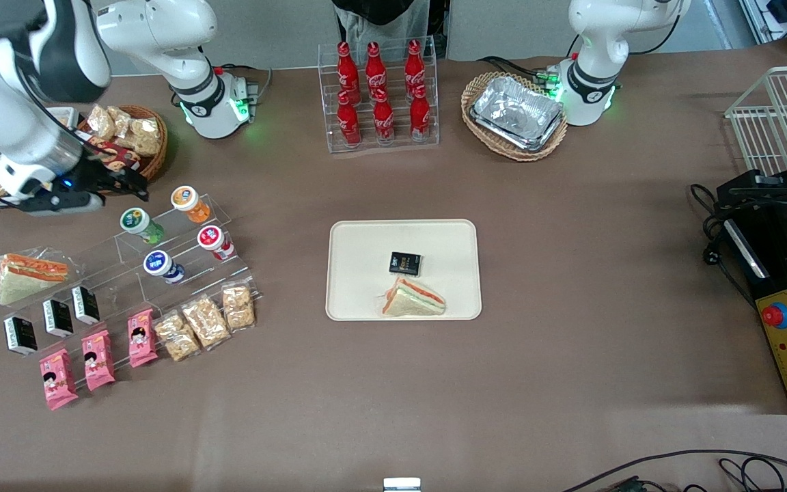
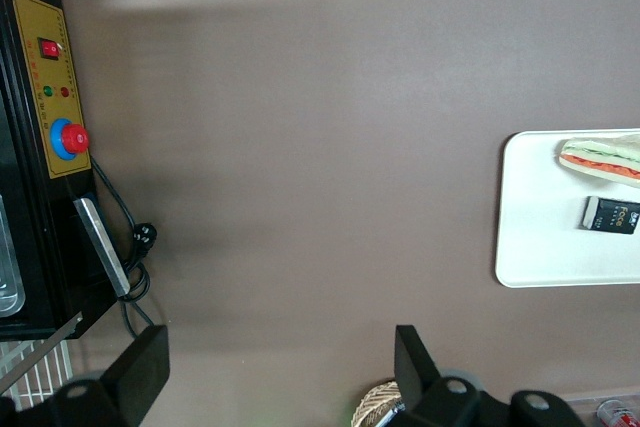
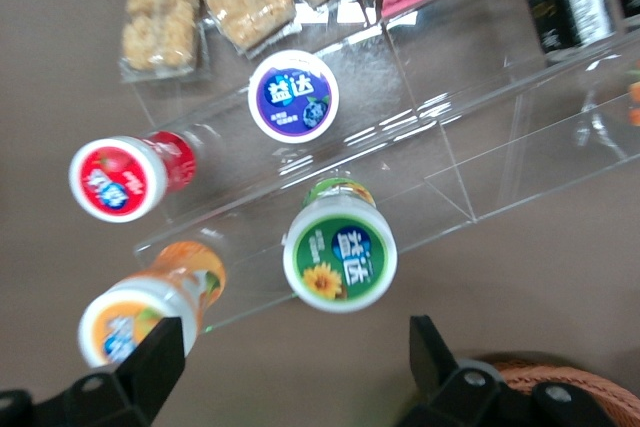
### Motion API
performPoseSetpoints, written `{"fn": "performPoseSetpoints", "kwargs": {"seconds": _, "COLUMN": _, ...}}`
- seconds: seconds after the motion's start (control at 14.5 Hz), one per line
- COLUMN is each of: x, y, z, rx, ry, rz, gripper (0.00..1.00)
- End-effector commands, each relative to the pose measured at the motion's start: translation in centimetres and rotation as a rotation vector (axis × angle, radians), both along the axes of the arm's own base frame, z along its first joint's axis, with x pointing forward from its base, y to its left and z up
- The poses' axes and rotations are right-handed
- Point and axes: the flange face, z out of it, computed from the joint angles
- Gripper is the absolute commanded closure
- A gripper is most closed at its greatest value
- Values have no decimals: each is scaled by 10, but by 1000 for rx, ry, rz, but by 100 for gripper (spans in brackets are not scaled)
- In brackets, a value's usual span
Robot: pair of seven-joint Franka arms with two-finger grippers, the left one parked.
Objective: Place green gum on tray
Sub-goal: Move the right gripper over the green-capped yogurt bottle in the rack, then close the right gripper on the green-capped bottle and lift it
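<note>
A: On the clear stepped rack [image 1: 161, 263], top step, stands the green gum [image 1: 141, 225]: light-green body, round white lid with a green label and a sunflower print, best read from the right wrist [image 3: 340, 252].

B: Gripper?

A: Gripper [image 1: 115, 183] hangs above the table just beside the rack, at about 10 o'clock from the gum in the front view, nearer the snack basket [image 1: 135, 139]. Fingers spread apart, nothing between them; both fingers [image 3: 160, 352] show in the wrist view, not touching the bottle.

B: Neighbours?

A: Orange bottle [image 1: 190, 203] shares the top step; red bottle [image 1: 214, 241] and blue bottle [image 1: 163, 266] sit a step lower. Wrist view shows lid prints, front view less clearly.

B: Tray?

A: Tray [image 1: 359, 273], cream, rounded corners, mid-table, well apart from the rack. Holds a sandwich [image 1: 412, 299] and a small black packet [image 1: 404, 263], touching or just apart, hard to say. The left wrist camera catches only part of the tray.
</note>
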Motion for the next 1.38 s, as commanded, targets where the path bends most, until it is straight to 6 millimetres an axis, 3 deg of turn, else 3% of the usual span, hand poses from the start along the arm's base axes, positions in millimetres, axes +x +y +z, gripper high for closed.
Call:
{"fn": "performPoseSetpoints", "kwargs": {"seconds": 0.0, "x": 11, "y": -1, "z": -36, "rx": -26, "ry": 9, "rz": -10, "gripper": 0}}
{"fn": "performPoseSetpoints", "kwargs": {"seconds": 0.28, "x": 12, "y": -11, "z": -59, "rx": -30, "ry": 6, "rz": -32, "gripper": 0}}
{"fn": "performPoseSetpoints", "kwargs": {"seconds": 0.48, "x": 14, "y": -21, "z": -69, "rx": -35, "ry": 8, "rz": -54, "gripper": 7}}
{"fn": "performPoseSetpoints", "kwargs": {"seconds": 0.69, "x": 17, "y": -22, "z": -71, "rx": -36, "ry": -3, "rz": -59, "gripper": 53}}
{"fn": "performPoseSetpoints", "kwargs": {"seconds": 0.9, "x": 18, "y": -22, "z": -69, "rx": -36, "ry": -6, "rz": -57, "gripper": 83}}
{"fn": "performPoseSetpoints", "kwargs": {"seconds": 0.97, "x": 19, "y": -23, "z": -67, "rx": -36, "ry": -10, "rz": -56, "gripper": 86}}
{"fn": "performPoseSetpoints", "kwargs": {"seconds": 1.03, "x": 19, "y": -23, "z": -61, "rx": -35, "ry": -17, "rz": -44, "gripper": 92}}
{"fn": "performPoseSetpoints", "kwargs": {"seconds": 1.17, "x": 20, "y": -23, "z": -28, "rx": -32, "ry": -49, "rz": -27, "gripper": 94}}
{"fn": "performPoseSetpoints", "kwargs": {"seconds": 1.31, "x": 27, "y": -20, "z": 25, "rx": -51, "ry": -9, "rz": 4, "gripper": 94}}
